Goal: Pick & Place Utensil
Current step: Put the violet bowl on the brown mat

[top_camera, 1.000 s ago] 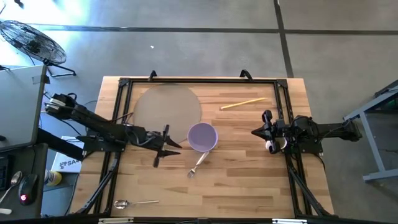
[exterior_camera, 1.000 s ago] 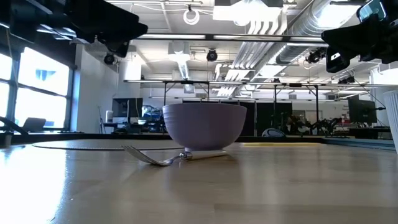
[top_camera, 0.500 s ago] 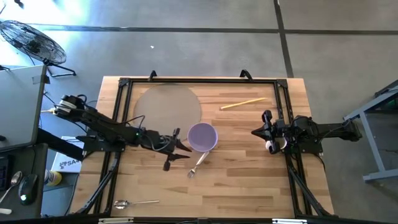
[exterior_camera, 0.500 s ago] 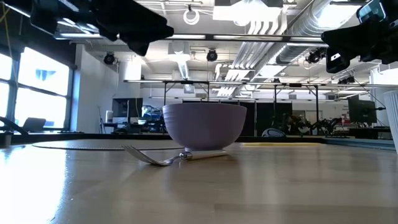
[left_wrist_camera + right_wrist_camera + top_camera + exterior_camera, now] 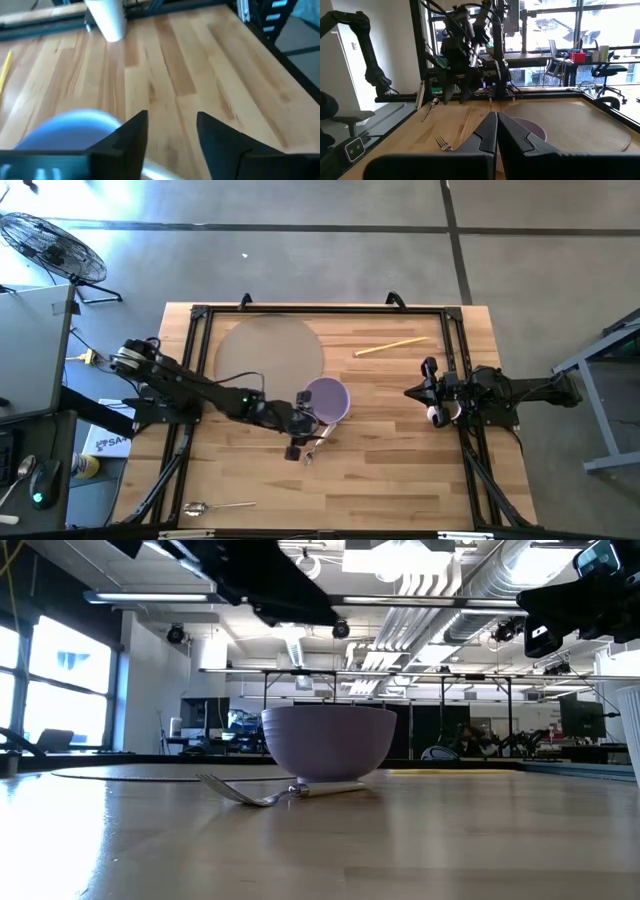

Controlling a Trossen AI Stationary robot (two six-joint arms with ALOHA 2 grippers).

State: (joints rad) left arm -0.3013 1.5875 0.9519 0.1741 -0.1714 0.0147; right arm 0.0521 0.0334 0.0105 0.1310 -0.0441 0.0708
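The left gripper (image 5: 303, 433), fingers spread, hovers above the fork (image 5: 318, 443), ready to straddle its handle. Bowl (image 5: 326, 400) just beyond. The right gripper (image 5: 412, 392) waits pressed together, far off.

A pale wooden table (image 5: 400, 450) bordered by a black frame (image 5: 196, 340) is seen. On it are set a round tan mat (image 5: 262, 352), a purple bowl (image 5: 328, 396), a fork (image 5: 317, 446) just beside the bowl, a spoon (image 5: 212, 506) near the front edge, what may be a yellow chopstick (image 5: 390, 346), and a white cup (image 5: 107, 19).
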